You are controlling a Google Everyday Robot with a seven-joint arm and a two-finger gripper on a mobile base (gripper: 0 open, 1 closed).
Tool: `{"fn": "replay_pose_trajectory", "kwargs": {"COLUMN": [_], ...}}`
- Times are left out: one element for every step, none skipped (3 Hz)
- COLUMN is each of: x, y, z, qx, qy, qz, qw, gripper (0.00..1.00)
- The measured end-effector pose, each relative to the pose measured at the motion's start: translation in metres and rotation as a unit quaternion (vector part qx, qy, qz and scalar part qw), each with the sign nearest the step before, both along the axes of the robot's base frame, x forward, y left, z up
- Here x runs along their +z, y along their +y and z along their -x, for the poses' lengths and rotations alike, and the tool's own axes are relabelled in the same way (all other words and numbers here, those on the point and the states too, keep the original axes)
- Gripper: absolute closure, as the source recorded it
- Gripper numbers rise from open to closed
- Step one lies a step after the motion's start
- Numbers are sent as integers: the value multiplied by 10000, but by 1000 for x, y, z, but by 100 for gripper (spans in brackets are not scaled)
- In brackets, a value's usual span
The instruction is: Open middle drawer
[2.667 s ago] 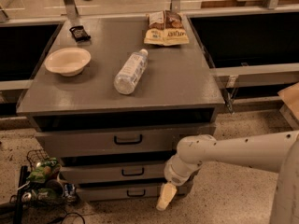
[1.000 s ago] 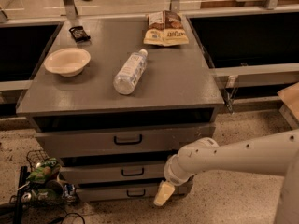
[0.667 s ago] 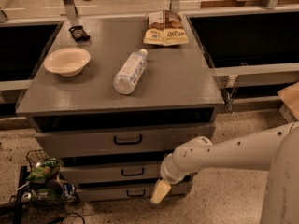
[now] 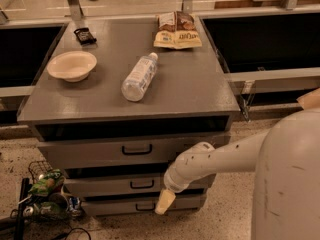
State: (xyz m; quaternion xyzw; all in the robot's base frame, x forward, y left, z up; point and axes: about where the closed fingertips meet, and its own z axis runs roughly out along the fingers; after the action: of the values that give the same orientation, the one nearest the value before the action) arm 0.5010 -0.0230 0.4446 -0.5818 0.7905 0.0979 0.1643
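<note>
The grey cabinet [image 4: 200, 89] has three drawer fronts stacked. The middle drawer [image 4: 95, 186] has a medium-height grey front and a small black loop handle [image 4: 142, 184]; it sits about flush with the others. Above it is the taller drawer with a larger handle [image 4: 137, 149]; below it is the slim drawer [image 4: 115, 207]. My gripper [image 4: 164, 202], cream-coloured, hangs from the white arm [image 4: 210, 161]. It is just right of and below the middle handle, in front of the slim drawer, and holds nothing that shows.
On the cabinet top lie a cream bowl [image 4: 72, 65], a clear water bottle [image 4: 139, 77], snack bags [image 4: 176, 31] and a small black object [image 4: 84, 35]. A wire basket of items [image 4: 47, 196] stands on the floor at left. My white body [image 4: 290, 179] fills the right.
The arm has swung left, carrying the gripper a little leftward toward the drawer handles. The drawers have not moved.
</note>
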Motion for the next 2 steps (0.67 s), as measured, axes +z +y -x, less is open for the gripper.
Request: {"fn": "replay_pose_trajectory", "kwargs": {"x": [-16, -17], "y": [2, 3], "z": [0, 2], "qx": [-14, 14], "qy": [207, 237], "qz": [72, 85], "qw": [9998, 9997], "gripper": [0, 0]}}
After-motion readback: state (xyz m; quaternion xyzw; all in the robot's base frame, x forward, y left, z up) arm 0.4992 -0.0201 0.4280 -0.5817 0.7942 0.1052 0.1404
